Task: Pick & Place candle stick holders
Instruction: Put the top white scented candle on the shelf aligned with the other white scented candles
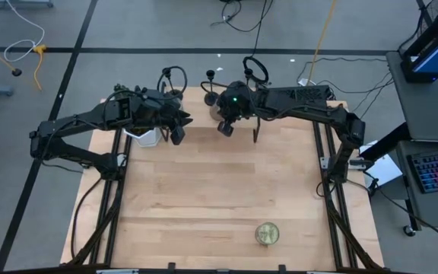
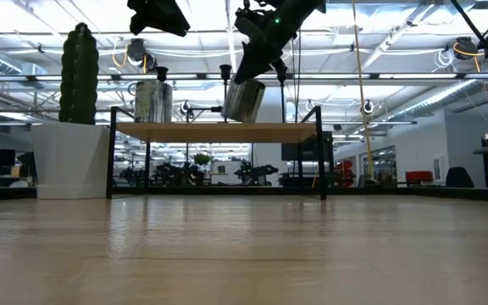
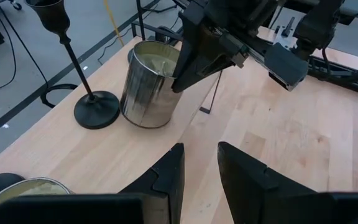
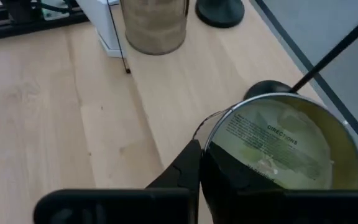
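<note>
Candle holder point(image 3: 73, 68) stands upright on its round base by the table's point(image 1: 204, 198) far edge, touching a silver tin point(image 3: 149, 84). Right claw point(image 3: 194, 65) hangs over that tin, one finger point(image 4: 182, 171) just beside the rim; whether it's spread or pinching, I cannot tell. Left claw point(image 3: 197, 171) hovers near, fingers slightly apart, holding nothing. Another tin point(image 1: 268, 234) sits near the front edge.

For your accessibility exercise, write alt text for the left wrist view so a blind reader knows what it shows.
The right gripper is at a metallic jar tilted over the raised wooden shelf, with a black candle stick holder upright just beside the jar. In the foreground, the left gripper hovers open above the table, holding nothing.
</note>
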`<state>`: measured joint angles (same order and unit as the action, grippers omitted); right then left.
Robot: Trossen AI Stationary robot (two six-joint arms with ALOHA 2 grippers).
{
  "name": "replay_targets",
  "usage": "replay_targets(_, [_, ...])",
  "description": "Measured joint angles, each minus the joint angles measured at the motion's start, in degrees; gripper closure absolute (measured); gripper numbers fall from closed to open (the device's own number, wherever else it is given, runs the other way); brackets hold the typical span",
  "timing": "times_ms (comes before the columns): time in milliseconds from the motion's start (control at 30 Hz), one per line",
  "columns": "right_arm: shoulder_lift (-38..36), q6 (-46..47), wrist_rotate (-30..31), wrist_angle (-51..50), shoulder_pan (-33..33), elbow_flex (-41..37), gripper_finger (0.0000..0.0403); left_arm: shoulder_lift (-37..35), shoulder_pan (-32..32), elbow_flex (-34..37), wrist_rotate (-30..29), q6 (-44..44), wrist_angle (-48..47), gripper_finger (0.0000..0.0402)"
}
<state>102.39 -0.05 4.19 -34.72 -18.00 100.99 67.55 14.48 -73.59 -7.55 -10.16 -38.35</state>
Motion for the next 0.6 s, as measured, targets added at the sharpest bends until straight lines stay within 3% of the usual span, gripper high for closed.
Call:
replay_targets(233, [-0.15, -0.01, 0.17, 1.51, -0.70, -0.48, 0.0373, 0.00, 0.00, 0.00, -0.02, -0.02, 0.00, 0.0298])
replay_targets(600, [-0.04, -2.10, 0.06, 8.28, -1.33, -4.85, 0.0369, 0.00, 0.00, 0.01, -0.04, -0.04, -0.05, 0.0298])
